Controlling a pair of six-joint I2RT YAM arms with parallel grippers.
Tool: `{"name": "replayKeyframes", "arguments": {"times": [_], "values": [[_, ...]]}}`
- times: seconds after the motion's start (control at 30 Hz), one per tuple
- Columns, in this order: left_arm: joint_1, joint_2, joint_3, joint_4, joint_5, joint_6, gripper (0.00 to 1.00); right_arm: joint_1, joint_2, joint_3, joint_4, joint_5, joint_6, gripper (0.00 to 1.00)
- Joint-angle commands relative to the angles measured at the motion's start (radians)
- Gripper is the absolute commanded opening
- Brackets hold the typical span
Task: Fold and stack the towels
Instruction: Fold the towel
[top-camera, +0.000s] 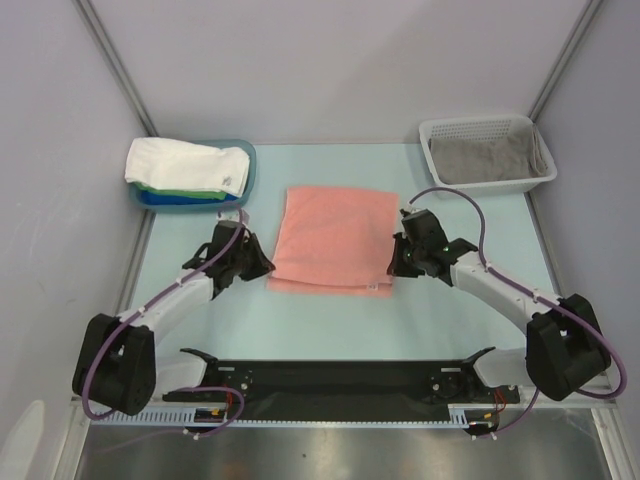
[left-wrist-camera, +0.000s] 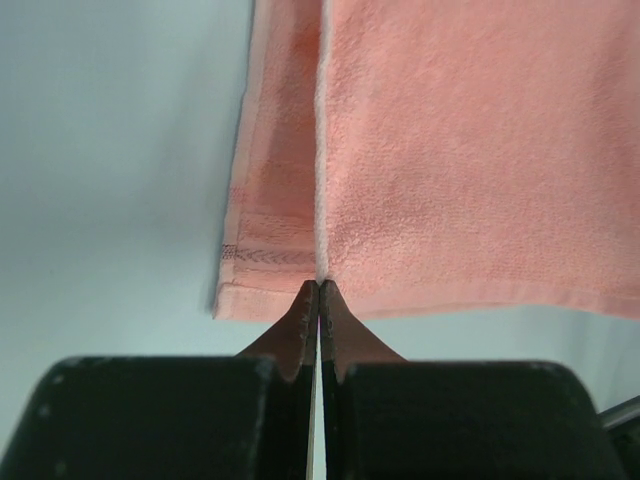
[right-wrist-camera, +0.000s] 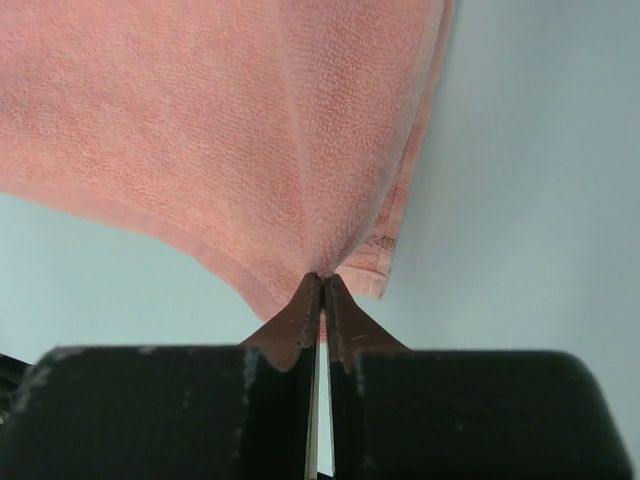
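A salmon pink towel (top-camera: 335, 238) lies folded in the middle of the table. My left gripper (top-camera: 262, 266) is at its near left corner, jaws shut; in the left wrist view the gripper (left-wrist-camera: 319, 287) pinches the corner of the towel's (left-wrist-camera: 470, 150) upper layer. My right gripper (top-camera: 396, 262) is at the near right corner; in the right wrist view the gripper (right-wrist-camera: 322, 280) is shut on the towel (right-wrist-camera: 200, 120), which puckers at the tips. White, green and blue folded towels (top-camera: 190, 165) are stacked at the far left. A grey towel (top-camera: 485, 158) lies in the basket.
The blue tray (top-camera: 247, 160) holding the stack stands at the far left. The white perforated basket (top-camera: 540, 175) stands at the far right. Grey walls close in the back and both sides. A black bar (top-camera: 340, 378) runs along the near edge.
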Motion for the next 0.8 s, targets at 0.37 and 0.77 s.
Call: {"name": "replayKeyframes", "arguments": {"times": [0.37, 0.77], "values": [[0.005, -0.136, 0.087, -0.07, -0.043, -0.001, 0.0, 0.02, -0.132, 0.084, -0.081, 0.042, -0.003, 0.0], [0.008, -0.087, -0.018, 0.002, -0.02, -0.01, 0.01, 0.055, -0.077, -0.054, 0.004, 0.034, 0.022, 0.01]]}}
